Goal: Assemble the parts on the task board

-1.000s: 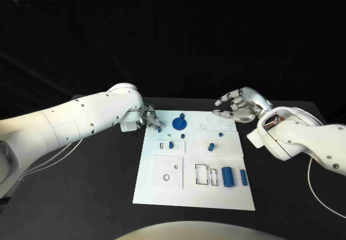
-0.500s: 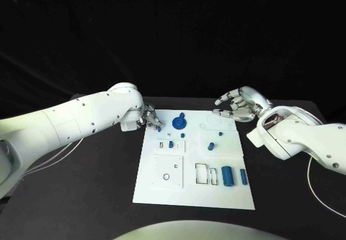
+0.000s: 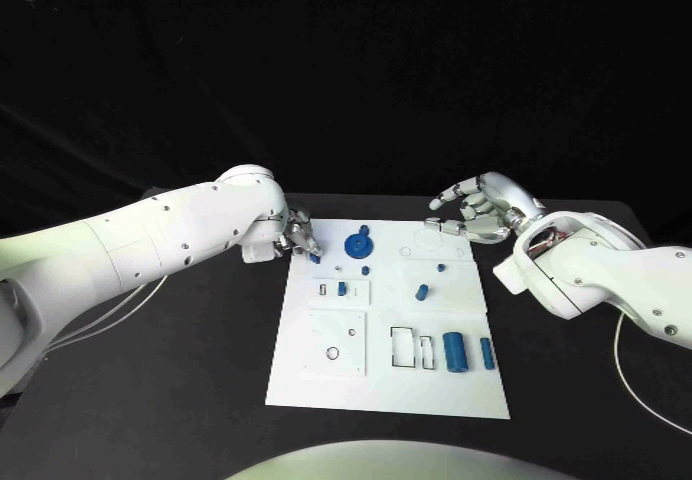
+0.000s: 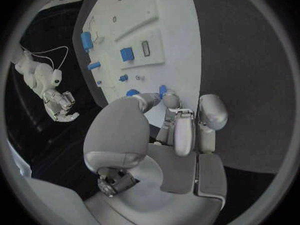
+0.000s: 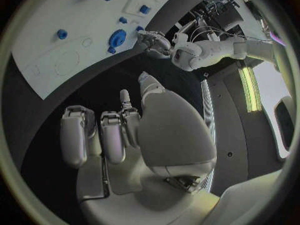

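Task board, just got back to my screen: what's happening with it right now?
The left robot hand is at the far left corner of the white task board, its fingertips on a small blue peg there; whether it is gripped is unclear. The right robot hand hovers over the far right corner, fingers apart and holding nothing. Other blue parts, including a round blue knob, sit untouched on the board.

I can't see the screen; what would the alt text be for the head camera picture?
A white task board with small blue parts lies on a black table. The left hand touches its far left corner, pinching a blue piece; the right hand hovers, fingers apart, beyond its far right corner.
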Controlling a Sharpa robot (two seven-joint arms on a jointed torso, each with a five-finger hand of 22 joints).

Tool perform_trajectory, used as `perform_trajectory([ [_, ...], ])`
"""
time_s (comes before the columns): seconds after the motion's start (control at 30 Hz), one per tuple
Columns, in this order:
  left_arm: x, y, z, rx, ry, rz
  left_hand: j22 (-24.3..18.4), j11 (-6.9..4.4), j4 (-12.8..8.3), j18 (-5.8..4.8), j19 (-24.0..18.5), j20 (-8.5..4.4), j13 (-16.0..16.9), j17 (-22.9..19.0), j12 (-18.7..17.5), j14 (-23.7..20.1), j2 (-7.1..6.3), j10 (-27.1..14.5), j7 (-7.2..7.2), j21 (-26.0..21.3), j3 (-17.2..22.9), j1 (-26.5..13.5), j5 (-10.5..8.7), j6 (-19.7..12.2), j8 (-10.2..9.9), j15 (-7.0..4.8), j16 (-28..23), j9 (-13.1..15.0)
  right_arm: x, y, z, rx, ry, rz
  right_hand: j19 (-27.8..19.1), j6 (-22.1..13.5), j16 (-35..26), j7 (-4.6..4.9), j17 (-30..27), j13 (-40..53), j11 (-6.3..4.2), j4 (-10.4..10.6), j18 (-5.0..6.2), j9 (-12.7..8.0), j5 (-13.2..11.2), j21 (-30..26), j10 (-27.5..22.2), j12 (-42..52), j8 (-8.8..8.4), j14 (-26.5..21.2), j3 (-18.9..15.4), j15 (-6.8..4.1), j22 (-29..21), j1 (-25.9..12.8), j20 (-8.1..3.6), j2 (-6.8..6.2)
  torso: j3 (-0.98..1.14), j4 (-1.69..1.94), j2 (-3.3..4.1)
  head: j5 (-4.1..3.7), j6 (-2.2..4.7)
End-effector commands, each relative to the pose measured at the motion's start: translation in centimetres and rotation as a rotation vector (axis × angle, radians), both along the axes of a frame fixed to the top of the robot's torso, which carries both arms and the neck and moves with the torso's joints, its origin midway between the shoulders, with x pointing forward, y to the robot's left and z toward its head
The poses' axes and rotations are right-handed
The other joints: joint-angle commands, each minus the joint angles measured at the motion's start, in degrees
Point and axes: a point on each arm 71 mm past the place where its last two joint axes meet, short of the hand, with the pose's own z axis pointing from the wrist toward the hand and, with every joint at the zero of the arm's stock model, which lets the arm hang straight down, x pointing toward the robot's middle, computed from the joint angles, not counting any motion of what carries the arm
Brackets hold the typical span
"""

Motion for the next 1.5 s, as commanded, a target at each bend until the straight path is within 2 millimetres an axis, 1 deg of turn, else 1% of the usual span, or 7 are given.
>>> perform_trajectory([
  [0.03, -0.1, -0.2, 0.0, -0.041, 0.012, -0.007, 0.0, 0.18, -4.1, -0.46, -0.2, 0.14, 0.0, 8.8, 0.4, 3.9, 0.17, 0.1, -0.16, -0.1, 5.1, 0.6, -0.42, -0.1, 0.5, 0.15, -0.2, 0.7, 0.0, 0.1, 0.0, -0.002, -0.006, 0.012, 0.6, -0.1, -0.2, -0.09, 9.8, 5.9, -0.12, 0.1, 0.44, 0.1, -0.1, -0.3, -0.1, -0.3, 0.22, 4.9, 0.3, -0.33, 8.1, -0.5, -0.35, -0.11, 0.0, -0.03, 0.01, 0.05, 0.02],
  [0.27, -0.7, 0.4, 0.3, -0.087, -0.002, 0.016, 0.4, 0.13, -5.1, -0.5, -0.1, 0.13, 0.0, 9.0, 0.6, 4.0, -0.34, 0.4, -0.2, 0.1, 7.2, 0.1, -0.42, 0.0, 1.2, 0.12, 0.0, 1.0, -0.1, 0.1, 0.0, -0.002, -0.006, 0.012, 0.6, -0.1, -0.2, -0.09, 9.8, 5.9, -0.12, 0.1, 0.44, 0.1, -0.1, -0.3, -0.1, -0.3, 0.22, 4.9, 0.3, -0.33, 8.1, -0.5, -0.35, -0.11, 0.04, 0.03, -0.07, 0.16, -0.01],
  [0.57, -2.5, 0.6, 1.5, -0.151, -0.039, -0.016, 1.0, -0.01, -6.3, -0.6, 0.3, 0.04, 0.2, 9.4, 0.9, 4.2, -1.01, 1.0, -0.32, 0.5, 9.5, -0.6, -0.31, 0.2, 1.9, 0.0, 0.2, 1.3, -0.1, 0.0, 0.0, -0.002, -0.007, 0.009, 0.6, -0.1, -0.2, -0.09, 9.8, 5.9, -0.12, 0.1, 0.44, 0.1, -0.1, -0.3, -0.1, -0.3, 0.22, 4.9, 0.3, -0.33, 8.1, -0.5, -0.35, -0.11, 0.09, 0.16, -0.23, 0.43, -0.05],
  [0.77, -3.8, 0.5, 1.8, -0.158, -0.063, -0.051, 1.6, -0.19, -7.6, -0.71, 0.7, -0.13, 0.2, 9.9, 1.1, 4.4, -2.1, 1.5, -0.47, 0.9, 12.4, -1.4, -0.29, 0.5, 2.5, -0.17, 0.4, 1.4, -0.1, -0.1, 0.0, -0.003, -0.006, 0.008, 0.7, -0.1, -0.3, -0.11, 9.8, 6.0, -0.14, 0.1, 0.44, 0.1, -0.1, -0.4, -0.1, -0.3, 0.37, 4.9, 0.4, -0.34, 8.1, -0.7, -0.37, 0.05, -0.01, 0.15, -0.18, 0.52, -0.1],
  [0.93, -4.5, 0.4, 1.5, -0.145, -0.084, -0.077, 2.4, -0.34, -8.3, -0.85, 1.2, -0.26, 0.6, 10.4, 1.4, 4.6, -2.85, 2.2, -0.61, 1.3, 14.1, -2.1, -0.18, 0.9, 2.9, -0.31, 0.7, 1.5, -0.1, -0.1, -0.1, -0.003, -0.005, 0.008, 0.6, -0.1, -0.3, -0.11, 9.8, 5.9, -0.14, 0.1, 0.46, 0.1, -0.1, -0.4, -0.1, -0.3, 0.38, 4.9, 0.4, -0.34, 8.1, -0.7, -0.38, 0.06, -0.03, 0.23, -0.29, 0.59, -0.18],
  [1.17, -5.3, -0.1, 0.7, -0.128, -0.103, -0.11, 2.9, -0.48, -8.8, -0.93, 1.4, -0.37, 0.9, 10.7, 1.6, 4.7, -3.39, 2.6, -0.74, 1.6, 15.3, -2.5, -0.07, 1.2, 3.2, -0.43, 0.8, 1.5, -0.1, -0.1, -0.2, -0.002, -0.002, 0.01, 0.6, -0.1, -0.3, -0.11, 9.8, 5.9, -0.14, 0.1, 0.46, 0.1, -0.1, -0.5, -0.1, -0.3, 0.41, 4.9, 0.5, -0.35, 8.1, -0.8, -0.38, 0.09, -0.13, 0.08, -0.12, 0.74, -0.09],
  [1.5, -6.0, -0.8, -0.2, -0.113, -0.153, -0.149, 3.6, -0.76, -9.6, -1.05, 1.9, -0.6, 2.4, 10.9, 2.6, 4.8, -4.55, 4.1, -1.03, 2.0, 17.2, -3.4, 0.33, 1.9, 3.6, -0.68, 0.9, 1.6, -0.2, -0.1, -0.3, -0.002, 0.0, 0.01, 0.6, -0.1, -0.3, -0.12, 9.8, 5.9, -0.15, 0.1, 0.45, 0.1, -0.1, -0.4, -0.1, -0.3, 0.42, 4.9, 0.5, -0.35, 8.1, -0.8, -0.38, 0.1, -0.03, 0.12, -0.05, 0.75, -0.27],
])
